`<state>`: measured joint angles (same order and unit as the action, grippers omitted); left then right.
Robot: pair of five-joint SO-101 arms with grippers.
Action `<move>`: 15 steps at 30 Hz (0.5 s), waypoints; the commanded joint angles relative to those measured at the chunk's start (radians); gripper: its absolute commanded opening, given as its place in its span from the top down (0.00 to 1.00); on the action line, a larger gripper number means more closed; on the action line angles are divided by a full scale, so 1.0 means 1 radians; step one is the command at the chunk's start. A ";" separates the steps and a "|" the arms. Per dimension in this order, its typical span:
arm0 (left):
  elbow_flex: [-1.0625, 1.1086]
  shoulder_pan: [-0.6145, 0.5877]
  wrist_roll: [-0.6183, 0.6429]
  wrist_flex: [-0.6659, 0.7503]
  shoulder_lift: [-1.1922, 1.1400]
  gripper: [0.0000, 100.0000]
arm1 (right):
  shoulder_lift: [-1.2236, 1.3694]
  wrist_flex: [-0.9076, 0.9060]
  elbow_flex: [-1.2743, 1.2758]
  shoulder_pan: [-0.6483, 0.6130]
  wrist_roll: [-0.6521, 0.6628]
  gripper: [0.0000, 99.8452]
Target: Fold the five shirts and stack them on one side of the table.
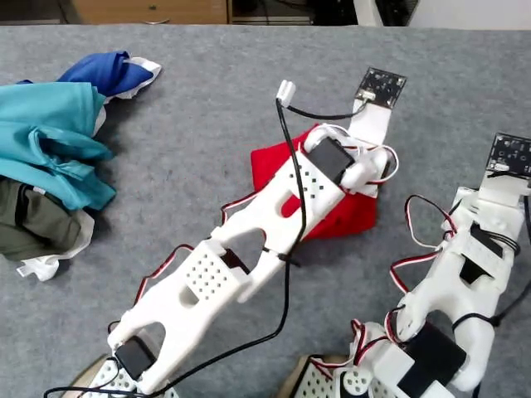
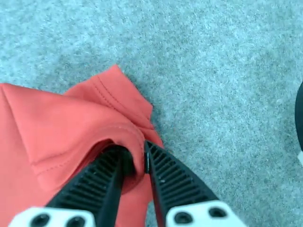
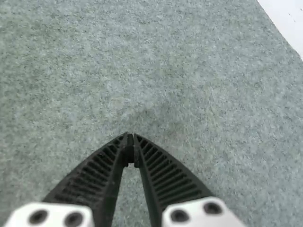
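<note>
Near the middle of the table (image 1: 207, 124) lies the red shirt (image 1: 348, 214), bunched up. The left tool (image 2: 137, 158) pinches a fold at its edge. From above, the long white left arm (image 1: 249, 240) covers part of the shirt. By the table's right edge the right tool (image 3: 130, 139) is pressed together over bare grey cloth, holding nothing. At the left edge sits a heap: a blue shirt (image 1: 108, 70), a teal shirt (image 1: 50, 137) and a dark green shirt (image 1: 29, 220), with white cloth (image 1: 41, 265) peeking out.

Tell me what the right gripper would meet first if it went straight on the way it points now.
Most likely the grey table cover. The right gripper points down at it, fingers shut, and nothing else lies in that line; the distance is unclear.
</note>
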<state>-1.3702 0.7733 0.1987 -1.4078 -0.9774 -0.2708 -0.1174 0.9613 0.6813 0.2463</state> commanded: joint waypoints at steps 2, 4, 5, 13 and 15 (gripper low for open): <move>-0.003 -0.011 0.002 0.012 0.010 0.93 | -0.001 0.023 -0.041 -0.007 -0.002 0.99; -0.008 -0.034 0.002 0.011 0.016 0.88 | -0.001 0.023 -0.041 -0.007 -0.002 0.99; -0.009 -0.044 0.006 0.011 0.019 0.86 | -0.001 0.023 -0.041 -0.007 -0.002 0.99; -0.152 -0.121 0.063 -0.077 0.021 0.85 | -0.001 0.023 -0.039 -0.007 -0.002 0.99; -0.216 -0.152 0.061 -0.140 0.019 0.86 | -0.001 0.023 -0.039 -0.008 -0.002 0.99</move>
<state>-1.4668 0.6644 0.2524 -1.4845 -0.9774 -0.2708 -0.1174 0.9613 0.6813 0.2463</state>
